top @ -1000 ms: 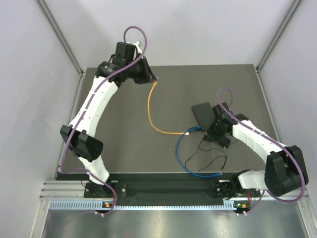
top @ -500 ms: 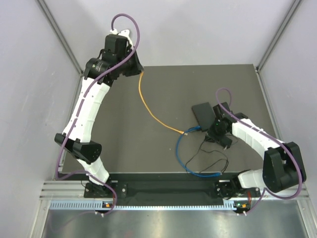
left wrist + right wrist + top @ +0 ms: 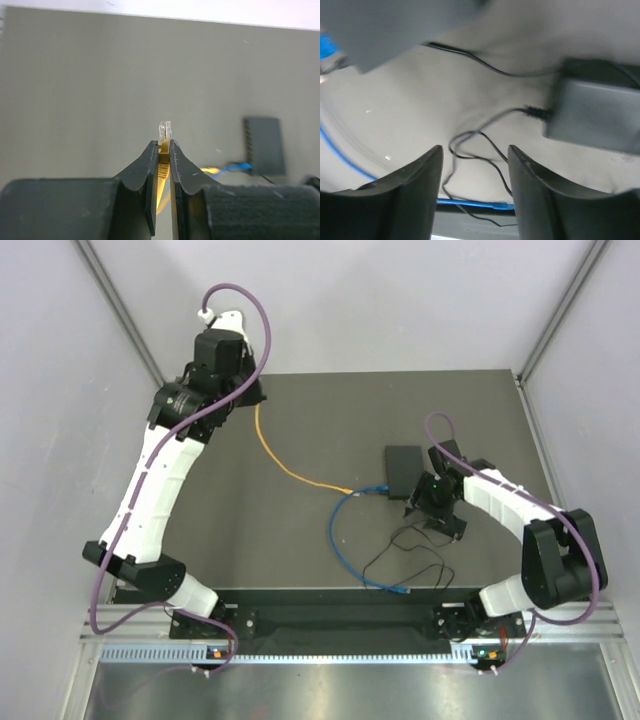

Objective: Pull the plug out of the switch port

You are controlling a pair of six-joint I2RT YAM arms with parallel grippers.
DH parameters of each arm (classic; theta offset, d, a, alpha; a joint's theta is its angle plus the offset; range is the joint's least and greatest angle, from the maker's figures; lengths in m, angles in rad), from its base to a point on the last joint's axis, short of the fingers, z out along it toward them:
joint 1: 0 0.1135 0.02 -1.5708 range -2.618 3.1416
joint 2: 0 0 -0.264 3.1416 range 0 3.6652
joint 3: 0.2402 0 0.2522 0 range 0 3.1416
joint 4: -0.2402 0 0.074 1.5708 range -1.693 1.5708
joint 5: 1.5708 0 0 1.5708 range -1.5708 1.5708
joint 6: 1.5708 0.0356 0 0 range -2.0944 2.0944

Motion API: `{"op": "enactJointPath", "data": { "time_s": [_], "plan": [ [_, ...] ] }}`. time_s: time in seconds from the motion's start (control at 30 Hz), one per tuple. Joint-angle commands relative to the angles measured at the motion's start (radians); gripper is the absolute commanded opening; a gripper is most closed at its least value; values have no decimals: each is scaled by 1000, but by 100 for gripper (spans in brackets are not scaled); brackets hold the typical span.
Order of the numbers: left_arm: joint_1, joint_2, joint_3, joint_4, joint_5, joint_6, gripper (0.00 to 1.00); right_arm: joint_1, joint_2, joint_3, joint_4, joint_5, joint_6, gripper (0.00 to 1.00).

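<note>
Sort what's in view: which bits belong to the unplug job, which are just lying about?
Job: flat matte-black switch box; yellow cable, its clear plug pinched in the left fingers; blue cable, plugged into the box.
Lying about: small black adapter cube with thin black wire.

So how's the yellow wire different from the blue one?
The yellow wire is pinched at one end by the left gripper; neither gripper holds the blue wire. The yellow wire bends gently; the blue wire curls into a loop. Both are thin and meet beside the black box.
</note>
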State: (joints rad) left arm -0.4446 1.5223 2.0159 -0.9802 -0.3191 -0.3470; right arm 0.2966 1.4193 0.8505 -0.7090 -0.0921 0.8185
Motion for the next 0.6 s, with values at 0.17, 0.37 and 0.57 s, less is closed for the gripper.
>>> {"op": "enactJointPath", "data": {
  "time_s": [0.17,0.37,0.57],
  "plan": [
    [-19,33,-112,149,242,-86,0,74,67,246,28,-104,-174,76],
    [-29,61,-109,114,241,-58,0,278,223,447,26,-115,-208,75],
    [-29,65,-88,83,241,-37,0,465,406,578,-21,-98,-209,58]
  ]
}}
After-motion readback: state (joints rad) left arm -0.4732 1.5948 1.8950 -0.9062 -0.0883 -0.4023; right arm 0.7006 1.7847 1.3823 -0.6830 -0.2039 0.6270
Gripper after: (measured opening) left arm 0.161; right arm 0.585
